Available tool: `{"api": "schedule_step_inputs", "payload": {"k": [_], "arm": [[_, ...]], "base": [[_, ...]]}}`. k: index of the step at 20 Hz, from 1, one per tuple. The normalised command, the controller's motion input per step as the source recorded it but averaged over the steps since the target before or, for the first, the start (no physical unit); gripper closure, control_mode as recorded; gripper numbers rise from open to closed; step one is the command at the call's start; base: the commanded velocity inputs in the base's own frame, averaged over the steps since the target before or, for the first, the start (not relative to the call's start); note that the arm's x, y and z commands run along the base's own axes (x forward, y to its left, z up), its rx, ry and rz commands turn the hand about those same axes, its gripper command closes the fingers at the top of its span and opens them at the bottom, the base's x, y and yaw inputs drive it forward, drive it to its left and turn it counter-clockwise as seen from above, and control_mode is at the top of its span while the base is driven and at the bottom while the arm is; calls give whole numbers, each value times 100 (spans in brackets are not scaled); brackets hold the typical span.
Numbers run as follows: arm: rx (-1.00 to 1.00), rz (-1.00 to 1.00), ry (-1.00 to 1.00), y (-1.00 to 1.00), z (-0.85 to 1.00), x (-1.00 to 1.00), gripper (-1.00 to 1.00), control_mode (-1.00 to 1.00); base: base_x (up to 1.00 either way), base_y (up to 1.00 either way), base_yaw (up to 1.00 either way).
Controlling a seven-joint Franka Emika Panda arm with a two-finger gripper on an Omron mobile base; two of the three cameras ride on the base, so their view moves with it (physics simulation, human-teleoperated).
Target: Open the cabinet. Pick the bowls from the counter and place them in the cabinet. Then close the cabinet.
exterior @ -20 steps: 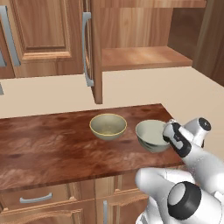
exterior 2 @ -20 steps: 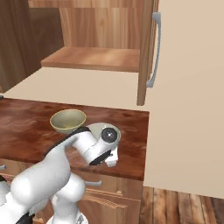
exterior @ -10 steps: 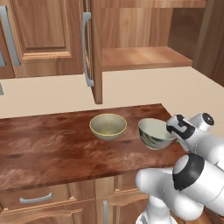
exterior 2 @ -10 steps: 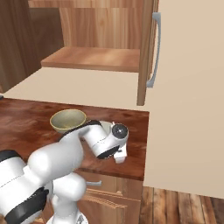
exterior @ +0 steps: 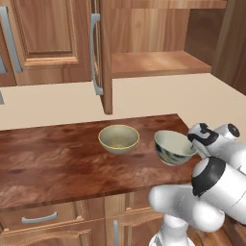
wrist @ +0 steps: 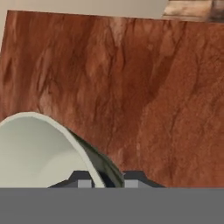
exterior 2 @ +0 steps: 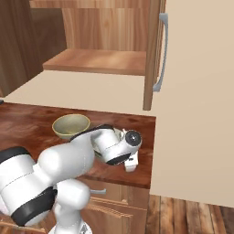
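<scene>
The grey-green bowl (exterior: 174,147), pale inside, sat tilted near the worktop's (exterior: 57,158) right end, its rim pinched between the fingers (wrist: 83,180), one inside and one outside. Just left stood the empty beige-olive bowl (exterior: 118,138). Above, the cabinet (exterior: 158,61) stood open, its wooden shelf (exterior 2: 98,61) bare.

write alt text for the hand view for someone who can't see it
The rim of the grey-green bowl, pale inside, sits between the two dark fingertips at the bottom of the picture, with the jaws closed in on it from either side. Beyond it stretches the glossy reddish-brown counter.
</scene>
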Motion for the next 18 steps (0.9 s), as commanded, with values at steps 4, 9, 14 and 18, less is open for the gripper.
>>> {"api": "schedule_step_inputs", "payload": {"k": [4, 9, 14, 18], "arm": [[4, 0, -12, 0, 16, -61, 100, -100], [6, 0, -12, 2, 55, -83, 100, -100], [3, -3, -6, 21, 57, -68, 100, -100], [0, -10, -3, 21, 46, -47, 100, -100]], "base": [[0, 0, 0], [0, 0, 0], [0, 0, 0], [0, 0, 0]]}}
